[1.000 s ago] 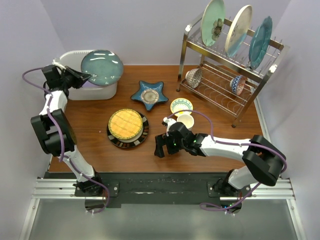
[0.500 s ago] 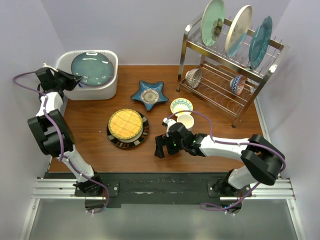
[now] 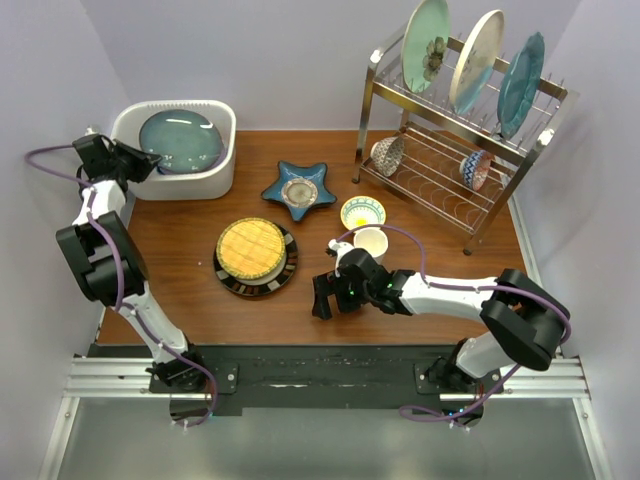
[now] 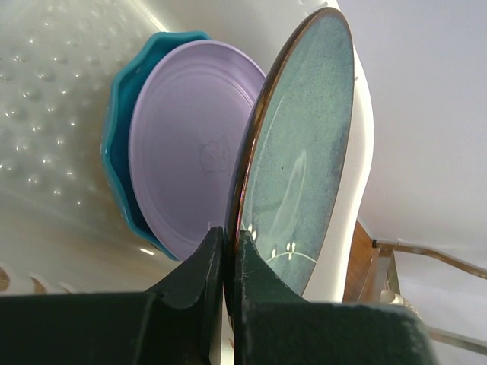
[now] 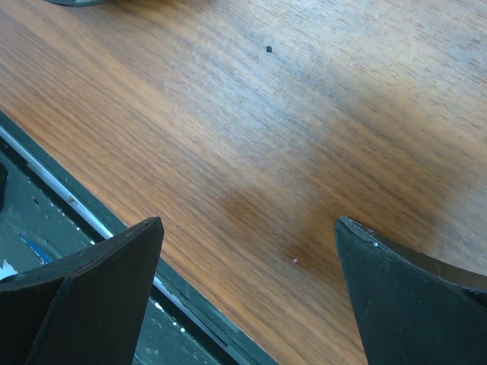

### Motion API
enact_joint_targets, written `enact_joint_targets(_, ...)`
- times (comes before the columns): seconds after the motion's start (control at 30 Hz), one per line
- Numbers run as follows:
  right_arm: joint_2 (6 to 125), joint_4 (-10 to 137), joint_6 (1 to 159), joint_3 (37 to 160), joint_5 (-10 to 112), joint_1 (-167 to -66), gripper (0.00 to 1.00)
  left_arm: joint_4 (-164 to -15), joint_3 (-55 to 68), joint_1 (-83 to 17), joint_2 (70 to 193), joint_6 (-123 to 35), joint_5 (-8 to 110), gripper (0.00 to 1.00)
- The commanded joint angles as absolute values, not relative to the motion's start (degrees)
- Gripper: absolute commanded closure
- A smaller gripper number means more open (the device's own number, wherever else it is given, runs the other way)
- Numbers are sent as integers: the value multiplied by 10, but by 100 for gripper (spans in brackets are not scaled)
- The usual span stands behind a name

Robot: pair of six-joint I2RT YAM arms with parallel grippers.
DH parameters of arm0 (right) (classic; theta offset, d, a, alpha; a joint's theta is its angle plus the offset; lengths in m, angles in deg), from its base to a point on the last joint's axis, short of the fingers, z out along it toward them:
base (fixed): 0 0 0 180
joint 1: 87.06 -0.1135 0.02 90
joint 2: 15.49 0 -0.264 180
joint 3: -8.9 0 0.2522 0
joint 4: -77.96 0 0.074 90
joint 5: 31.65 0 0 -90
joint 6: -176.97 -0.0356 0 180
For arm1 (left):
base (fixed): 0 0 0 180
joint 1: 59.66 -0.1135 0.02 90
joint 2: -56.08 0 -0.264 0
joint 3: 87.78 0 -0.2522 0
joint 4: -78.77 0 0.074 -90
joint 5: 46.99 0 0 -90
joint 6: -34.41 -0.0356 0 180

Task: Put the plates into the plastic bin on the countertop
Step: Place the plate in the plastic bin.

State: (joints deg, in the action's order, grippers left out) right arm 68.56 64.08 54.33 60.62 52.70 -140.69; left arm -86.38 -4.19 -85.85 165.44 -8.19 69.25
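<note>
Overhead, left arm reaching far-left, left gripper (image 3: 148, 160) at the plastic bin (image 3: 205, 184) rim, dark teal plate (image 3: 180, 140) tilted inside; right arm low across the countertop (image 3: 180, 262), right gripper (image 3: 320, 297) near its front edge; left wrist, jaws pinched on that plate's rim, lilac plate (image 4: 190, 152) behind; right wrist, jaws wide apart, empty

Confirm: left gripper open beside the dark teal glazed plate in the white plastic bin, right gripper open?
No: left wrist view shows left gripper shut on the dark teal glazed plate in the white plastic bin; right gripper open.
</note>
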Motion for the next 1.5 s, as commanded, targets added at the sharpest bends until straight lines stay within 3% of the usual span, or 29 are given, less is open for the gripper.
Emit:
enact_joint_targets(0.0,678,657,535,605,521,-1409,1,-939,-94,-862,1657,-59,714,96)
enact_joint_targets(0.23,682,653,536,607,520,-1409,1,-932,-111,-850,1678,-64,716,74)
enact_joint_targets(0.37,680,653,535,605,521,-1409,1,-922,-128,-843,1688,-72,716,56)
enact_joint_targets(0.57,677,653,534,602,524,-1409,1,-908,-135,-837,1688,-83,712,43)
enact_joint_targets(0.97,674,655,533,600,518,-1409,1,-912,-47,-836,1606,-102,695,33)
enact_joint_targets(1.47,667,661,530,591,518,-1409,1,-923,32,-835,1490,-106,709,32)
